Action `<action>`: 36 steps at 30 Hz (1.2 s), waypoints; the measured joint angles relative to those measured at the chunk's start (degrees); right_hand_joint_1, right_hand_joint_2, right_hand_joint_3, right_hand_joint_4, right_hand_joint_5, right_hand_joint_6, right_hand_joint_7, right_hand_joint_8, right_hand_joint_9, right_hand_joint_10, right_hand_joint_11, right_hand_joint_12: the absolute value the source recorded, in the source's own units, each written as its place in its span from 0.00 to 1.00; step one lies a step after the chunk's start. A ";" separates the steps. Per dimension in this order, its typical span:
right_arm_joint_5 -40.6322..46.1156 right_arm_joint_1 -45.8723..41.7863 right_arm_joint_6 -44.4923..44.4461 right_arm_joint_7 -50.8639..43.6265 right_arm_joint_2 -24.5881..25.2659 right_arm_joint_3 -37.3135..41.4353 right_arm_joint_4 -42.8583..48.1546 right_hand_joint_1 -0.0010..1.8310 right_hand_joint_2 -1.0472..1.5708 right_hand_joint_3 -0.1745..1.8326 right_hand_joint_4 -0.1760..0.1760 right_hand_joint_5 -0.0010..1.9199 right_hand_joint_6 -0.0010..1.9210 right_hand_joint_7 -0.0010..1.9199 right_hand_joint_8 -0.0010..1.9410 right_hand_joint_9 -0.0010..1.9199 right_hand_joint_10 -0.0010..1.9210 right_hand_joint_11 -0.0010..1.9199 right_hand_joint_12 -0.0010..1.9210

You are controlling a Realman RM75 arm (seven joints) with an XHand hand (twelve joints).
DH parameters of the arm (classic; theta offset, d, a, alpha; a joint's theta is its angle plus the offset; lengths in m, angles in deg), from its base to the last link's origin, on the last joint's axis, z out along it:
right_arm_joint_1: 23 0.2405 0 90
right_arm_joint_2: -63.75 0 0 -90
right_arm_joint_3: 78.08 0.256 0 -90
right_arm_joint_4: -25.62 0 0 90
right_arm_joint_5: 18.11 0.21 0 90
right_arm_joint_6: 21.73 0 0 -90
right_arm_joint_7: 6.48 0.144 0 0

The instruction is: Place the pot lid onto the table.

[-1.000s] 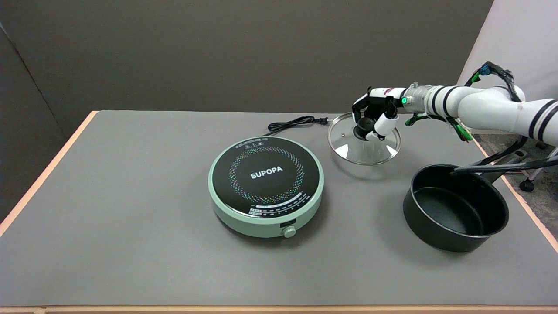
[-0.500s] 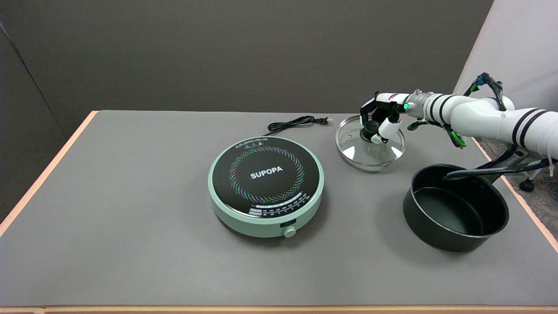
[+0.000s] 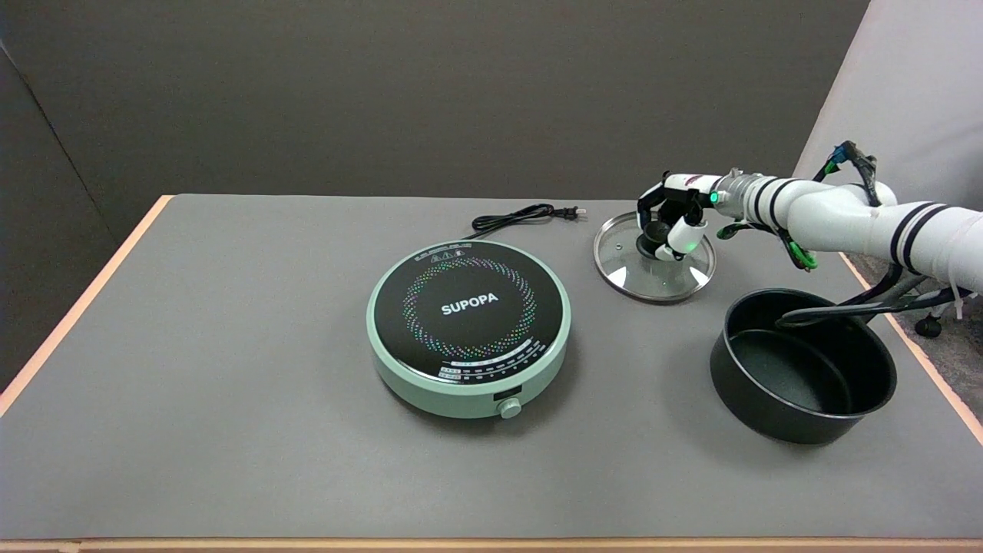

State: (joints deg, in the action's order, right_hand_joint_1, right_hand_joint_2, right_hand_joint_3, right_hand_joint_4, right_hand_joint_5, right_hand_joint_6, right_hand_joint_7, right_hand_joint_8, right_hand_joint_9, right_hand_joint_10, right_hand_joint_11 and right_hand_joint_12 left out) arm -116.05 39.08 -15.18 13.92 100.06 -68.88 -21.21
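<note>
While the fingers (image 3: 686, 229) still grip its knob, the pot lid (image 3: 654, 257) now sits lower.

Mint-green cooker (image 3: 469, 329) with a black, rainbow-dotted top; black pot (image 3: 802, 365); grey table (image 3: 230, 346).

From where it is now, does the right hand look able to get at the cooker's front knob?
Probably yes, once it lets go: the right hand holds the pot lid by its handle. Bare table lies between it and the knob; the pot sits off to the side.
</note>
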 measured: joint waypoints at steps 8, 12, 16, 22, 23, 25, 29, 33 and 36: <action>0.01 -0.36 -0.41 -0.10 0.51 0.40 0.69 0.75 0.68 0.52 1.00 0.33 0.77 0.48 0.72 0.42 0.93 0.35 0.80; -0.04 -0.43 -0.45 -0.17 0.68 0.68 0.95 0.75 0.68 0.51 1.00 0.33 0.77 0.48 0.72 0.42 0.93 0.35 0.80; -0.13 -0.54 -0.45 -0.22 0.80 0.84 1.04 0.75 0.68 0.51 1.00 0.33 0.77 0.48 0.72 0.42 0.93 0.35 0.80; -0.19 -0.71 -0.46 -0.27 0.87 0.86 1.23 0.75 0.68 0.51 1.00 0.33 0.77 0.48 0.72 0.42 0.93 0.35 0.79; -0.19 -0.74 -0.46 -0.27 0.88 0.86 1.24 0.75 0.68 0.51 1.00 0.33 0.77 0.48 0.72 0.42 0.93 0.35 0.79; -0.20 -0.82 -0.46 -0.27 0.88 0.87 1.26 0.75 0.68 0.51 1.00 0.33 0.77 0.48 0.72 0.42 0.93 0.35 0.80; -0.17 -0.99 -0.63 -0.27 0.88 0.87 1.27 0.75 0.68 0.51 1.00 0.33 0.77 0.48 0.71 0.42 0.93 0.35 0.79; -0.20 -1.15 -0.67 -0.27 0.87 0.88 1.20 0.66 0.67 0.52 1.00 0.37 0.48 0.46 0.46 0.43 0.69 0.33 0.81; -0.30 -1.29 -0.70 -0.30 0.82 0.92 1.12 0.59 0.62 0.56 1.00 0.34 0.21 0.44 0.21 0.43 0.40 0.28 0.68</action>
State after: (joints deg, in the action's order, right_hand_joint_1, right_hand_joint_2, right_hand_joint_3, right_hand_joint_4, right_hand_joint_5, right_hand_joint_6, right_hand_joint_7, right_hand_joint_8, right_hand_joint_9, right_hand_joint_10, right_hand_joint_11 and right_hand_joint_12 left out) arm -116.35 37.79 -15.88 13.62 100.87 -67.97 -20.09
